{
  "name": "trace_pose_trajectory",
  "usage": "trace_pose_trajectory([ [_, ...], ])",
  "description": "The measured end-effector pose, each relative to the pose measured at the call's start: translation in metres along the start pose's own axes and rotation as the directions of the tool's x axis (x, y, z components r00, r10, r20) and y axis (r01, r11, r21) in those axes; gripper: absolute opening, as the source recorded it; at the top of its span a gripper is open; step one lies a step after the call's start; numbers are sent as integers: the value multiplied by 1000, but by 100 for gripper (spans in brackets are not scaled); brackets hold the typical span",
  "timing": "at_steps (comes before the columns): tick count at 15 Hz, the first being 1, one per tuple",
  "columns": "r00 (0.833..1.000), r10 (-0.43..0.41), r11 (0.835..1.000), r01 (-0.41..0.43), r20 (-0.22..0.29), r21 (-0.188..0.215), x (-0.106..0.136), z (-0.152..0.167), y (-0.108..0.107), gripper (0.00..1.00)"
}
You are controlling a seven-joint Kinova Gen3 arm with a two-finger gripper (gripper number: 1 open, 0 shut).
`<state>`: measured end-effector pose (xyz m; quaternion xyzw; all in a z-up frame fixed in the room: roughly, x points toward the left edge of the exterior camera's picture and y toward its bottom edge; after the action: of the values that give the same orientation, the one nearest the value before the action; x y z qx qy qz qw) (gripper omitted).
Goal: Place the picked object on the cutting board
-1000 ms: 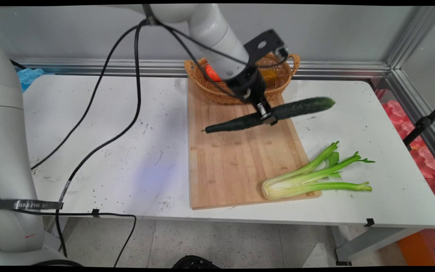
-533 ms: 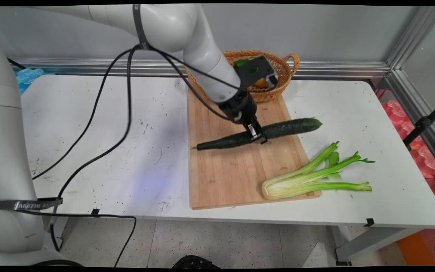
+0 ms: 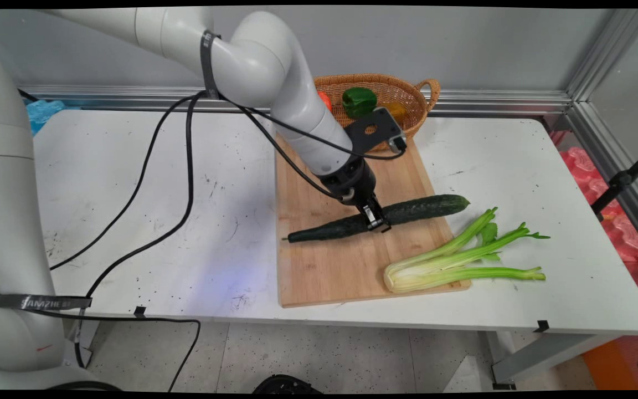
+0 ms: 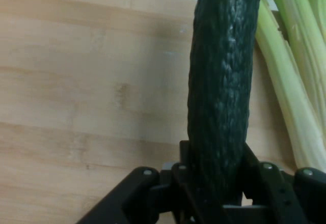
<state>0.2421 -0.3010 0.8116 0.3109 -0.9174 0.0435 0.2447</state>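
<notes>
Gripper [image 3: 375, 220] clamped around middle of dark cucumber [image 3: 402, 211], which lies crosswise over the cutting board [image 3: 330, 266], its right tip past the board's right edge. Celery [image 3: 452, 260] sits at the board's near right corner. Wicker basket [image 3: 407, 94] stands at the table's [image 3: 130, 194] far edge.
</notes>
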Motion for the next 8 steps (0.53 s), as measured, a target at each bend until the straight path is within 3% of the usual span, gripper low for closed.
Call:
trace_pose_trajectory([
  [8, 1000, -18, 1000, 18, -2, -11, -4, 14, 4, 0],
])
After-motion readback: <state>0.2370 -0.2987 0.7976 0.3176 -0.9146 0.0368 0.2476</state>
